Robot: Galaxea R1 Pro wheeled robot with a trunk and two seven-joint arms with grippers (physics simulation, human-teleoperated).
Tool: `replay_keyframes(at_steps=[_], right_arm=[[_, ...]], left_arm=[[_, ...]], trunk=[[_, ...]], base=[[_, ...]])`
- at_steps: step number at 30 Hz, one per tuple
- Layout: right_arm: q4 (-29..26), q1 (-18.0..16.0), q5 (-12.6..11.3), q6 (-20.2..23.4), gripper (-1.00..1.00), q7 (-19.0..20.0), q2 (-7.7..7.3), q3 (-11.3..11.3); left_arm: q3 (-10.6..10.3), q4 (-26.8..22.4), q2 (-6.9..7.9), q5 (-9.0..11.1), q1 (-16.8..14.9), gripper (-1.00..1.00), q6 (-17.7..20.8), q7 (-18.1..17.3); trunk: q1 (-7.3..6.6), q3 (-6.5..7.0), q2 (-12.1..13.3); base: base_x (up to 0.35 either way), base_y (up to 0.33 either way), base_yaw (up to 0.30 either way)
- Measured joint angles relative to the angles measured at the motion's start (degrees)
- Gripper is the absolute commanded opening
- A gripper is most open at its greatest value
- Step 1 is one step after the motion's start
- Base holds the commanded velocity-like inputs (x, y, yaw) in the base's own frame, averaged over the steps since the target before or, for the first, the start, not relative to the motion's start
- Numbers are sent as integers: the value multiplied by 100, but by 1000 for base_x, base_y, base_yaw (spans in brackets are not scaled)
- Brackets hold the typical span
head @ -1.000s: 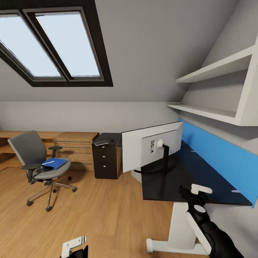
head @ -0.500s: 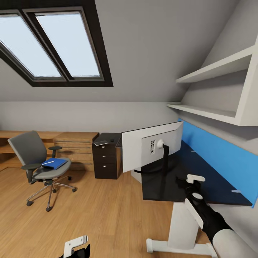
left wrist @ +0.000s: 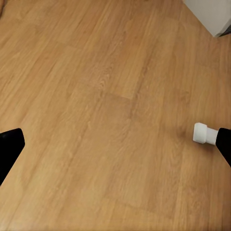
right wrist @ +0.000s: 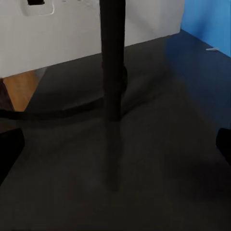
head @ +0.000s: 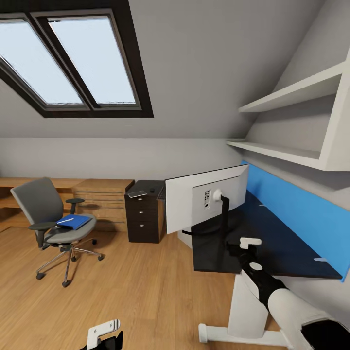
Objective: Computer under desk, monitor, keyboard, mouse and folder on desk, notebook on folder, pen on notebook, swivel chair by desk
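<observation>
Since the earlier head pictures the right arm has reached further forward and toward the monitor: the right gripper [head: 244,244] now hangs over the black desk [head: 272,243] close behind the monitor's stand, where a second ago it was nearer the desk's front edge. Nothing else in the room has changed place.

From the right wrist, the black stand post [right wrist: 112,57] rises just ahead, with the monitor's white back above it and the stand's dark foot curving across the glossy desk top. The fingertips [right wrist: 10,153] sit at opposite edges of that picture, so the jaws stand wide apart with nothing between them.

The monitor [head: 206,201] stands upright on the desk, its white back toward the camera, the blue back panel [head: 301,214] running along the wall behind. Beside the desk's far end is a dark drawer unit [head: 144,214] with a small flat thing on top, too small to name. The folder [head: 74,221] lies on the seat of the swivel chair [head: 51,218], well apart from the desk, with a thin white pen [head: 65,220] on it.

The left gripper [head: 103,331] hangs low over the wood floor [left wrist: 106,115]; its fingers likewise sit at opposite edges of the left wrist picture, spread wide and empty.
</observation>
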Motion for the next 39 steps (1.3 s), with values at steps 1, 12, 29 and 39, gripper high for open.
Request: replay_keyframes(at_steps=[1, 12, 29, 39], right_arm=[[46, -11, 10, -59, 100, 88, 10, 2], [247, -50, 52, -633, 100, 579, 54, 294], [249, -43, 48, -641, 100, 547, 58, 296], [251, -42, 39, -646, 100, 529, 51, 288]], left_arm=[[0, 0, -1, 0, 0, 100, 0, -2], [0, -5, 10, 0, 0, 100, -1, -26], [3, -10, 14, 1, 1, 100, -1, -27], [8, -120, 11, 2, 0, 100, 3, -18]], trunk=[[0, 0, 0], [0, 0, 0], [0, 0, 0], [0, 14, 0]], base=[[0, 0, 0], [0, 0, 0], [0, 0, 10], [0, 0, 114]])
